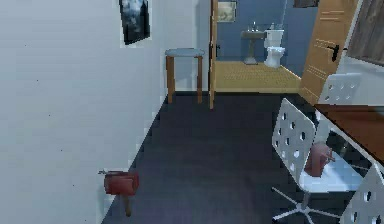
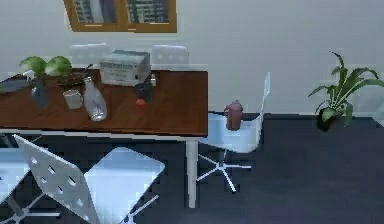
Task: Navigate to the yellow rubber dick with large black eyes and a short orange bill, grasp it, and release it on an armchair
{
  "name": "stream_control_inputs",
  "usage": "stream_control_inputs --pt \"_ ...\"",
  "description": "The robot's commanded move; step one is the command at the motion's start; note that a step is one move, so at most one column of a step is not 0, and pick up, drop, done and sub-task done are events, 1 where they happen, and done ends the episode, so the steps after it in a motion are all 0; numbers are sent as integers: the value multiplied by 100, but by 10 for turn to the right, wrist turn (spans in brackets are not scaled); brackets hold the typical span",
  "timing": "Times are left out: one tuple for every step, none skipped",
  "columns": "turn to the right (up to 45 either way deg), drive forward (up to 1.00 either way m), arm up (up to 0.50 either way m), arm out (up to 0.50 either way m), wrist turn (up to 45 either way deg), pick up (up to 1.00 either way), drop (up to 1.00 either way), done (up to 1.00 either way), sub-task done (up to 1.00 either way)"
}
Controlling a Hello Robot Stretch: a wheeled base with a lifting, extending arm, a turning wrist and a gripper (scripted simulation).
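- Rubber duck, as we judge it: light, soft and springy, slightly slick. We would take it across the round body, not by the bill or head.
- Whereabouts of the duck: we cannot tell. The dark table [image 2: 175,105] carries a plant [image 2: 47,68], a grey box [image 2: 125,67] and a glass bottle [image 2: 94,102].
- Claw: we cannot tell its state, so we place nothing relative to it.
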Motion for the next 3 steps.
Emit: stream_control_inputs --pt "0 100 0 0 0 0 0 0 0" --pt "30 0 0 0 0 0 0 0 0" --pt "0 75 0 0 0 0 0 0 0"
